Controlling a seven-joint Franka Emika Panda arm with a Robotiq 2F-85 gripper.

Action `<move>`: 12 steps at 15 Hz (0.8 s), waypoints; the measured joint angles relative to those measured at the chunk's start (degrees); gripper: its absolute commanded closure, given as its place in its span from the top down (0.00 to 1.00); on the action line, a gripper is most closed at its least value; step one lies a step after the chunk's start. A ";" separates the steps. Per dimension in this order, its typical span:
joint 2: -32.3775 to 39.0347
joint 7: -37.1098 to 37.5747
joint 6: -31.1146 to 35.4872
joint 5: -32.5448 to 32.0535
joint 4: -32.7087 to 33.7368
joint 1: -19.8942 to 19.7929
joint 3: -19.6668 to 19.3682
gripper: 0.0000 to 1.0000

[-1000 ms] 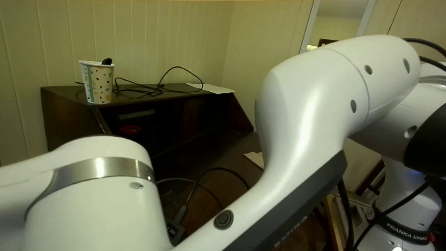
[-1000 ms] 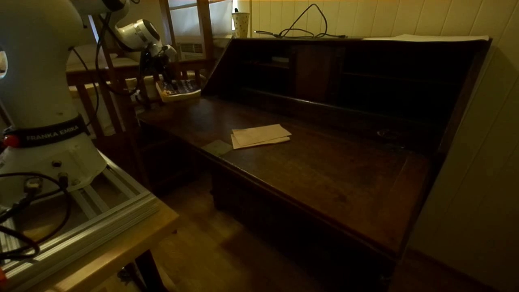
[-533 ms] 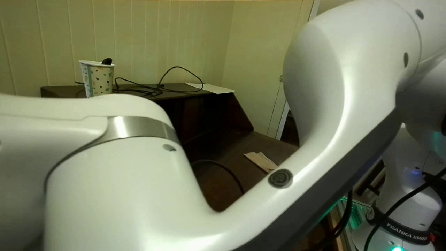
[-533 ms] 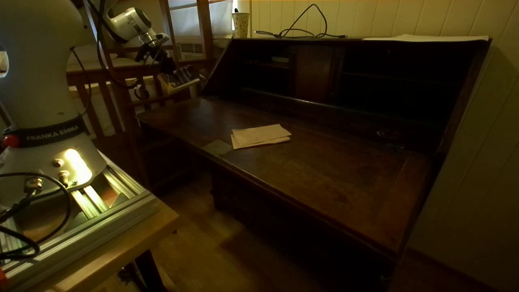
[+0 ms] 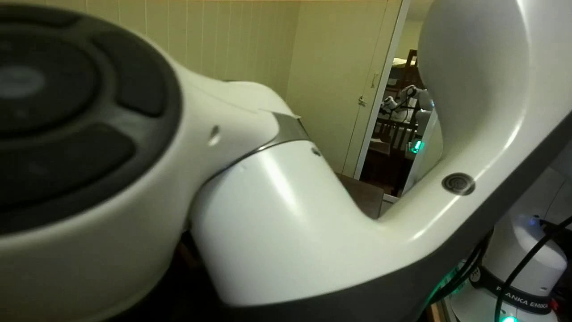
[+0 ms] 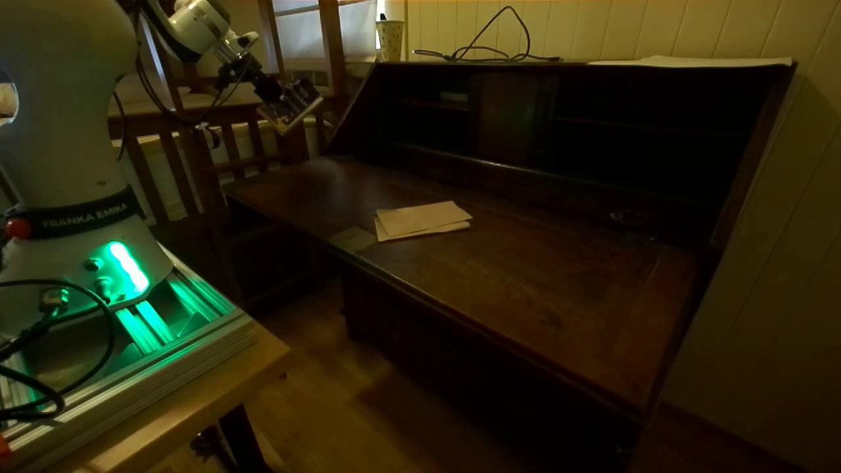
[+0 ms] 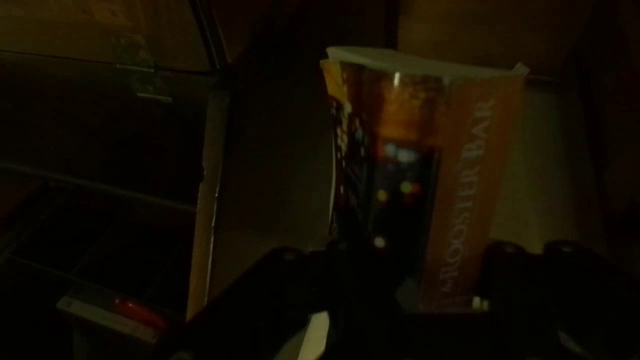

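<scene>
I have the book (image 7: 425, 165) up in the air, its spine reading "ROOSTER BAR", with the fingers (image 7: 505, 272) clamped on one end and the rest jutting free. In an exterior view it hangs tilted by the far left end of the desk (image 6: 558, 289); whether it is over the top or just past the edge, I can't tell. The cover looks soft and bowed, so I'd judge a steady squeeze and slow wrist turns best: a jerk could let the free end swing or slip. My wrist picture is very dark, so I'd also give the hutch (image 6: 509, 125) a wide berth. The cup (image 6: 390, 41) and black cable (image 6: 454, 55) sit on top of it; the folded paper (image 6: 424, 222) lies on the desk, well apart from the book.

Against a second ago, the book is higher and tipped more steeply. The arm (image 5: 277, 232) now fills the near left and hides the cup in an exterior view. The base light (image 6: 126, 266) has gone from unlit to green, while the paper hasn't moved.
</scene>
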 measured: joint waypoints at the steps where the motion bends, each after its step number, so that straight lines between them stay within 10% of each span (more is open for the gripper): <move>1: -1.80 2.88 0.67 -1.96 -2.64 0.79 -0.75 0.10; 5: -9.64 12.75 1.11 -10.71 -13.16 -0.17 0.66 0.10; 6: -11.86 14.22 1.11 -11.78 -15.87 -1.21 1.59 0.35; 10: -19.01 14.84 1.11 -12.59 -23.75 -4.98 4.80 0.35; 11: -19.69 14.84 1.11 -12.62 -24.39 -5.05 4.93 0.10; 12: -19.93 14.84 1.11 -12.64 -24.71 -5.05 5.05 0.10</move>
